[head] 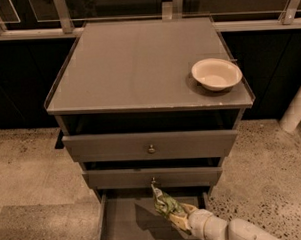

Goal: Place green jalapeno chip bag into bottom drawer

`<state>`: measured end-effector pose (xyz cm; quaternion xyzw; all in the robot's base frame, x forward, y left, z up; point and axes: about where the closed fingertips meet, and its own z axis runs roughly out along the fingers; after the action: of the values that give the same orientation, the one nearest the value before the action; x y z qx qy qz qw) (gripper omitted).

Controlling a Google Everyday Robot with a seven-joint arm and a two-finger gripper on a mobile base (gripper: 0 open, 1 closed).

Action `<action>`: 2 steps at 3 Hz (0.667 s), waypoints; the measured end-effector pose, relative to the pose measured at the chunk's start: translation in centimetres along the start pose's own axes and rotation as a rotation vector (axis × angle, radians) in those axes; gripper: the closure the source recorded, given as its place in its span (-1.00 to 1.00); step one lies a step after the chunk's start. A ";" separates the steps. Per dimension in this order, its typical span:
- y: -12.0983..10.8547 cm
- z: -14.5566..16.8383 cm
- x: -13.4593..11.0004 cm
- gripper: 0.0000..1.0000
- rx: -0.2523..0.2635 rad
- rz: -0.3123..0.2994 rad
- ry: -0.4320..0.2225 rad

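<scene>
The green jalapeno chip bag (164,203) is a crumpled green foil bag with pale markings, held above the open bottom drawer (125,223). My gripper (177,217) comes in from the lower right on a white arm and is shut on the bag's lower end. The bag points up and left, its tip close to the knob of the middle drawer (153,181). The bottom drawer is pulled out, a wide flat grey tray with low sides; its floor shows the bag's shadow.
A grey cabinet (143,72) carries a round cream bowl (216,73) at its top right. The top drawer (151,148) with a small knob is slightly out. A white post (296,105) stands on the speckled floor to the right.
</scene>
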<state>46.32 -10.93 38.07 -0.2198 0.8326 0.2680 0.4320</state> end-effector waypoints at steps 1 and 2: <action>-0.2 0.8 1.3 1.00 0.005 0.034 -0.007; -1.1 3.9 4.8 1.00 -0.026 0.128 0.012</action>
<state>46.74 -9.98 31.88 -0.1735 0.8438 0.3046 0.4063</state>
